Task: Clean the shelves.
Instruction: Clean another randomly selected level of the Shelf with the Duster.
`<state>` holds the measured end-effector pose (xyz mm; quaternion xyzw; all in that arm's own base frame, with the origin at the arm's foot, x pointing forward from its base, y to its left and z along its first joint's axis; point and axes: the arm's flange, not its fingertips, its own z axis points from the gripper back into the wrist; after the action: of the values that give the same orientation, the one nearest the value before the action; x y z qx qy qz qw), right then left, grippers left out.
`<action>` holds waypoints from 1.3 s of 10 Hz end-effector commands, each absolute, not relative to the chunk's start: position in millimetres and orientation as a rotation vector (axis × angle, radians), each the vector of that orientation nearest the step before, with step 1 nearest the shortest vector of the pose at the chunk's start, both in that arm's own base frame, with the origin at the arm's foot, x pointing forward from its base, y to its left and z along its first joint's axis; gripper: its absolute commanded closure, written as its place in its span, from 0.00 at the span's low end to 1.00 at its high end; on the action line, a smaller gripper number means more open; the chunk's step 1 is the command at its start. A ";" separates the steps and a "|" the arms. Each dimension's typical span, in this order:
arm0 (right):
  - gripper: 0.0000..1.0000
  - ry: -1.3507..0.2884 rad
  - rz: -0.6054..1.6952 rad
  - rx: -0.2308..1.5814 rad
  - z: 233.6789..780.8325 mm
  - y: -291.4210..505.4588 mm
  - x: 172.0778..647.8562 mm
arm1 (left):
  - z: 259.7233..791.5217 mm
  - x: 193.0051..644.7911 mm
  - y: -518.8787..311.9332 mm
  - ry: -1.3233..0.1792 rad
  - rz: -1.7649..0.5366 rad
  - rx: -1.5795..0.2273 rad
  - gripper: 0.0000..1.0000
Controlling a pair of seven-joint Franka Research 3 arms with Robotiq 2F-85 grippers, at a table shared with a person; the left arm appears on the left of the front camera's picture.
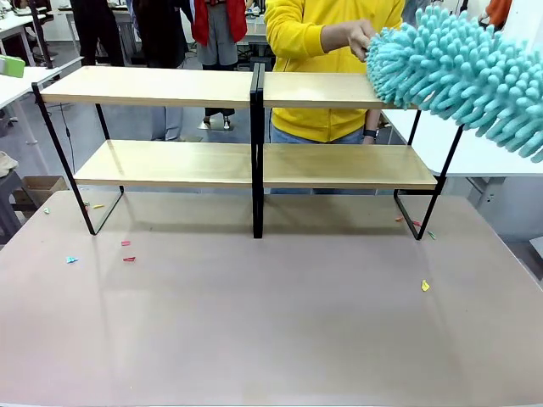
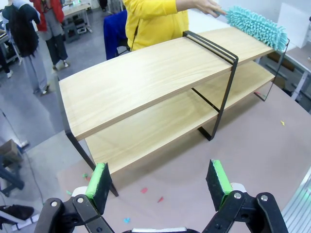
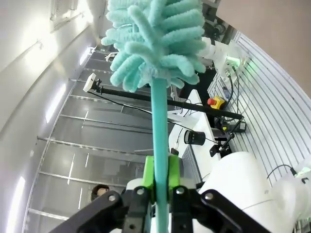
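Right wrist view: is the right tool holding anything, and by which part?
Yes. The right tool is shut on the duster, gripping its thin teal handle well below the fluffy head. The left tool is open, holding nothing.

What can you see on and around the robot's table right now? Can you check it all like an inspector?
Surface: brownish table, mostly bare.
Job's things: shelves stand at the far side, both wooden boards bare; teal fluffy duster is held up at the top board's right end, a person's hand touching its tip.
Clutter: small coloured scraps near the rack's left foot, a yellow scrap at the right.
Grippers: left gripper hovers before the shelves, jaws open and empty; right gripper shut on the duster's handle.
Cables: black cables on a side bench.
Surroundings: person in yellow behind the shelves; cardboard box on the floor.
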<state>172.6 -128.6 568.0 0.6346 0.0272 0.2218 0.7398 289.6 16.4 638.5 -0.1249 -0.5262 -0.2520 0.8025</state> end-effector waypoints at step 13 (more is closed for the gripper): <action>0.87 0.407 0.133 0.922 405.5 39.3 294.5 | 638.1 289.5 15.8 -1.127 -0.536 -0.265 0.00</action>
<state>279.7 24.6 417.8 0.4487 0.2076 0.0881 0.8647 289.9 16.4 638.1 -0.1250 -0.5257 -0.2519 0.8028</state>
